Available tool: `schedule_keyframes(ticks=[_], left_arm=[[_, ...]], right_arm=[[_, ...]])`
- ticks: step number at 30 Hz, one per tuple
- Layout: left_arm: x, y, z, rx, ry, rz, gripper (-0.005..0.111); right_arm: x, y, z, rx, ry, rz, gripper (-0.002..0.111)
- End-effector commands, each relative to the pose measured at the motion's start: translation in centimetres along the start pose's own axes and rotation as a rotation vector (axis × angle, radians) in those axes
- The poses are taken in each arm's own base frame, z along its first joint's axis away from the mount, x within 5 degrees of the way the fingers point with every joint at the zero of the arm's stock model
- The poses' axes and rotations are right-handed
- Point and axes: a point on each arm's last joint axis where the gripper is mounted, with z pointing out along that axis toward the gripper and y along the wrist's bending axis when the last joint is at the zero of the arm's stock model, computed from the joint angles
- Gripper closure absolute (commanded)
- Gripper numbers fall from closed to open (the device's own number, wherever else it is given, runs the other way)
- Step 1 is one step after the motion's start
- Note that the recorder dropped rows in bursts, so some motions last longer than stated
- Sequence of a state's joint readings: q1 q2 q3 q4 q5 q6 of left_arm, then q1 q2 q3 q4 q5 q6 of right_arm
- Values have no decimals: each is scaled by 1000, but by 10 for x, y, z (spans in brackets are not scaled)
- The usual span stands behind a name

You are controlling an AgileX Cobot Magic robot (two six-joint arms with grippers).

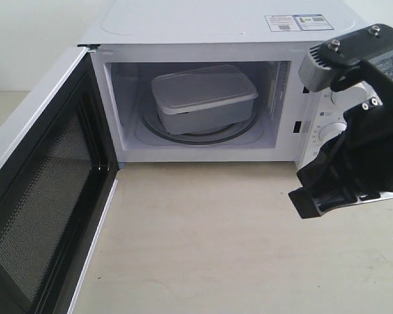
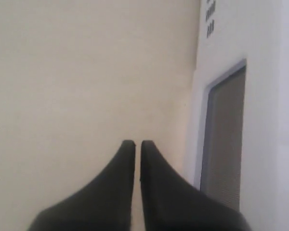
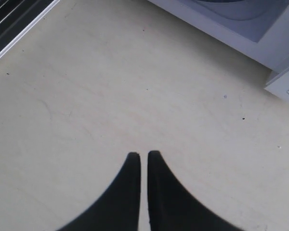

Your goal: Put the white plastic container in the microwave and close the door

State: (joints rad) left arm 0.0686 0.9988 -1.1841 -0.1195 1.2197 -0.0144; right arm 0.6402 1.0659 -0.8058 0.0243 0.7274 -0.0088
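Observation:
The white plastic container (image 1: 203,98) sits with its lid on inside the microwave (image 1: 216,26), resting on the glass turntable (image 1: 149,125). The door (image 1: 46,196) is swung wide open to the left, its black inner face and mesh window facing the cavity. My left gripper (image 2: 137,142) is shut with nothing in it, close beside the door's white outer face and window (image 2: 226,139); it does not show in the exterior view. My right gripper (image 3: 143,154) is shut and empty above the tabletop in front of the microwave; its black arm (image 1: 360,144) hangs before the knob panel.
The beige tabletop (image 1: 203,242) spreads in front of the microwave. The right arm partly covers the round knobs (image 1: 332,134). In the right wrist view the door's edge (image 3: 19,19) and the microwave's front sill (image 3: 241,29) show at the corners.

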Motion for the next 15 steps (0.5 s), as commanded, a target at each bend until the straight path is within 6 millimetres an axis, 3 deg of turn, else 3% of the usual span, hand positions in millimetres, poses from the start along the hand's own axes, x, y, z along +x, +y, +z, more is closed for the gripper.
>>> schedule_keyframes(ticks=[1,3,8,15], left_arm=[[5,-9,7,115,27,105,102],[10,-10,16,145,56,174,102],[27,-5,62,167,243,187,102],[31,-16,74,319,265,196,102]], right_arm=[[-3,-1,-4,4,-28,-1,108],[-3,-1,-4,4,-28,-1,108],[-3,-1,-4,4,-28,-1,108],[-4,-1,-4,2,-37,2,108]])
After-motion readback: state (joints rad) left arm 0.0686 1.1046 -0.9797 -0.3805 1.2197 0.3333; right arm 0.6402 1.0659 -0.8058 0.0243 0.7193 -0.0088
